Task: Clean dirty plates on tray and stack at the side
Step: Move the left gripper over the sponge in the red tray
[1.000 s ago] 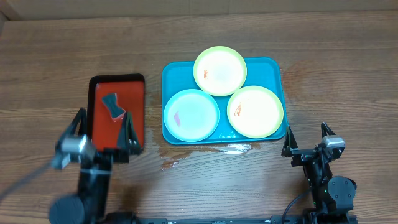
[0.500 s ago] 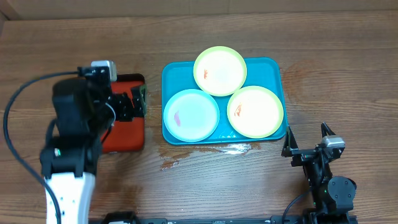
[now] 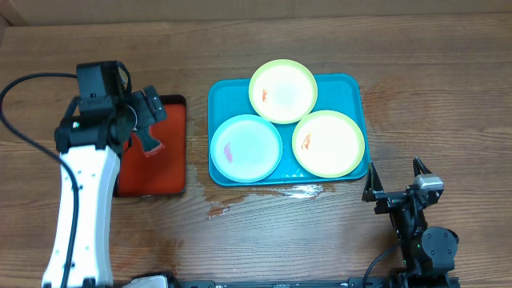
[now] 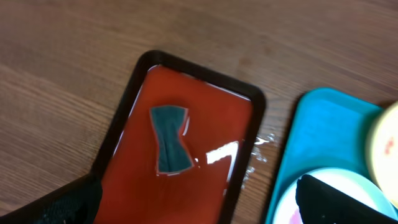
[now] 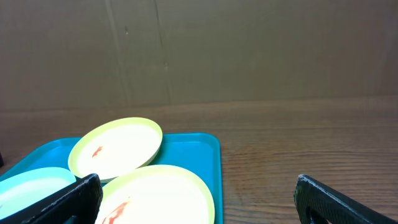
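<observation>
Three plates lie on the teal tray (image 3: 228, 94): a pale yellow one (image 3: 282, 90) at the back, a light blue one (image 3: 246, 148) front left, and a pale yellow one (image 3: 328, 142) front right. Each yellow one bears a small orange-red smear, the blue one a pinkish one. My left gripper (image 3: 148, 118) hangs open over the red tray (image 3: 152, 172), above a dark teal sponge (image 4: 169, 147) lying in it. In the left wrist view nothing sits between its fingers (image 4: 336, 199). My right gripper (image 3: 394, 182) stands open near the table's front edge, just off the teal tray's front right corner, with nothing in it.
The red tray with its black rim (image 4: 127, 106) holds a film of liquid and lies left of the teal tray (image 4: 311, 130). Wet patches (image 3: 304, 190) mark the wood in front of the teal tray. A cardboard wall (image 5: 199, 50) stands behind the table.
My left arm has come down from the table's front left and swung back over the red tray, its gripper now above the sponge. The right arm and the plates have not moved.
</observation>
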`<action>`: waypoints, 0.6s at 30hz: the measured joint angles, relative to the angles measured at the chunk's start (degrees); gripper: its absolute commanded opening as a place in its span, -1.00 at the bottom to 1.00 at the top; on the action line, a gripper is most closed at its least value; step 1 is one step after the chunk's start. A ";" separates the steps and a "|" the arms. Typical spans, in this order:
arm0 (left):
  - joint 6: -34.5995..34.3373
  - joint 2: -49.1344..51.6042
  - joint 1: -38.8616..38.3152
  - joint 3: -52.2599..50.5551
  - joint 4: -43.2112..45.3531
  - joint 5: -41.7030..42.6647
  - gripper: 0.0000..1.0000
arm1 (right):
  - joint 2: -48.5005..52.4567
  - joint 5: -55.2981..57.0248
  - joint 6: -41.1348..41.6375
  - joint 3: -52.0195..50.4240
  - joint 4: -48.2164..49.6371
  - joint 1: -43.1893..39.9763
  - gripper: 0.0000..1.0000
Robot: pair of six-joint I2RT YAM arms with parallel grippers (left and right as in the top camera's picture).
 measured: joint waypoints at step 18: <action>-4.26 22.56 1.07 0.02 7.98 1.68 1.00 | 0.00 -0.02 0.00 0.00 0.00 0.00 1.00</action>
